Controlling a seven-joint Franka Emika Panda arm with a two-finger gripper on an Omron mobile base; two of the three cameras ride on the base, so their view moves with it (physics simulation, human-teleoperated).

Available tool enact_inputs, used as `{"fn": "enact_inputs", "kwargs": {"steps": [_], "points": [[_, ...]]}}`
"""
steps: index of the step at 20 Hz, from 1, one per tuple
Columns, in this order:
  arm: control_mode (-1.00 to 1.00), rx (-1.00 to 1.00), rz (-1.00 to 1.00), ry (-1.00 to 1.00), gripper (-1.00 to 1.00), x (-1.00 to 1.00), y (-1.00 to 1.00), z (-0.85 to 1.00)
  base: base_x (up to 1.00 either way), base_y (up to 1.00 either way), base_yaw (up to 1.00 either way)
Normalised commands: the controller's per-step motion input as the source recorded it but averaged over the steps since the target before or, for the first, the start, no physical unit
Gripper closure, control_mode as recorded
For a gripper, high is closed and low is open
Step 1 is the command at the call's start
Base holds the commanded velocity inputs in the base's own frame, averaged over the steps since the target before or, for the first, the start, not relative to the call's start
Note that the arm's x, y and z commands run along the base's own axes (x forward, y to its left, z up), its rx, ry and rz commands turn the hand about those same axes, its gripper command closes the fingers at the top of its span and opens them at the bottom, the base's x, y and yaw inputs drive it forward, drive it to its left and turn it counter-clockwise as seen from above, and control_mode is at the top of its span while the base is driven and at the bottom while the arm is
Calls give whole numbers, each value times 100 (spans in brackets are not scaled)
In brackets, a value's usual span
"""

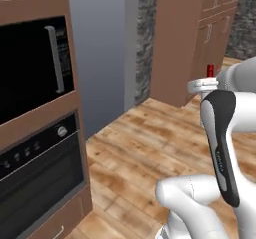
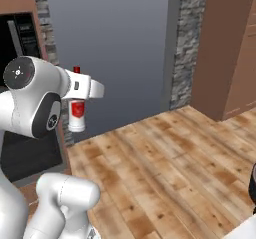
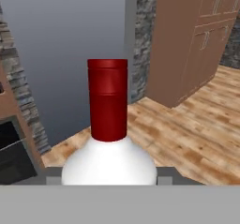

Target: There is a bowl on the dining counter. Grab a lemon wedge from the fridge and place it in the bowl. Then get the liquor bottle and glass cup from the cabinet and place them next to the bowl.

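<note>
My gripper (image 2: 78,98) is shut on the liquor bottle (image 2: 76,114), a small clear-white bottle with a red label, and holds it upright in the air above the wooden floor. Its red cap (image 1: 210,70) pokes up above the white hand (image 1: 204,85) in the left base view. In the hand view the bottle (image 3: 108,162) stands right in front of the camera, its red cap (image 3: 108,99) at the centre, with a grey fingertip (image 3: 54,177) on either side of its shoulder. The bowl, lemon wedge and glass cup are out of view.
A black built-in oven stack (image 1: 35,133) in a brown wooden housing stands close on the left. Ahead are a grey wall (image 2: 115,48), a stone pillar (image 2: 185,48) and tall brown cupboard units (image 1: 200,33). Wooden floor (image 2: 170,163) stretches ahead and to the right.
</note>
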Motion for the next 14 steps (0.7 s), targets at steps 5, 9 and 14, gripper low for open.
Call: {"fn": "enact_inputs", "kwargs": {"steps": [5, 9, 14], "points": [[100, 0, 0, 0, 100, 0, 0, 0, 76, 18, -54], [100, 0, 0, 0, 100, 0, 0, 0, 52, 6, -62], [100, 0, 0, 0, 100, 0, 0, 0, 40, 0, -66]]}}
